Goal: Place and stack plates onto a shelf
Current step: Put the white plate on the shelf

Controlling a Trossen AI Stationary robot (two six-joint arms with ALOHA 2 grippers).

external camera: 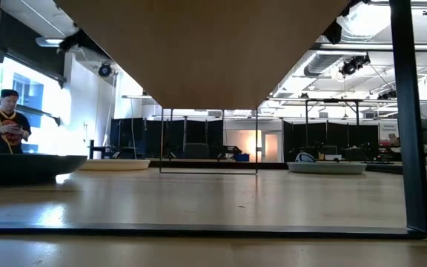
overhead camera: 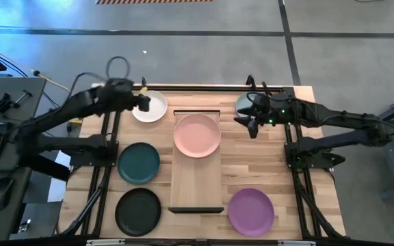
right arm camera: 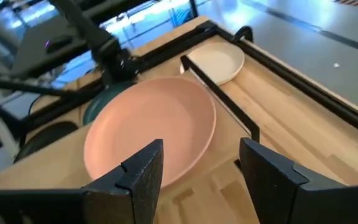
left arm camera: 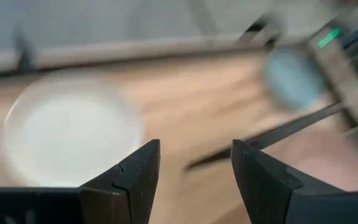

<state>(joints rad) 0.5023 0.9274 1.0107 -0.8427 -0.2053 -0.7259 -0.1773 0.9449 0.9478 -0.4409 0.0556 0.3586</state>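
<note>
The shelf [overhead camera: 197,179] is a long pale board standing mid-table. The pink plate [overhead camera: 197,134] lies flat on its far end. The white plate [overhead camera: 152,109] rests on the table at far left, and my left gripper [overhead camera: 144,102] hovers open over its edge. In the left wrist view the gripper [left arm camera: 194,149] has the white plate [left arm camera: 73,134] ahead of it. My right gripper [overhead camera: 252,124] is open beside the pink plate's right rim and points at the plate [right arm camera: 151,130]. The pale blue-green plate [overhead camera: 243,102] is partly hidden under the right arm.
The dark teal plate [overhead camera: 139,162] and the black plate [overhead camera: 138,210] lie left of the shelf, and the purple plate [overhead camera: 251,211] lies near right. The shelf's near half is bare. A dark frame rims the table. A person [external camera: 6,122] stands in the room beyond.
</note>
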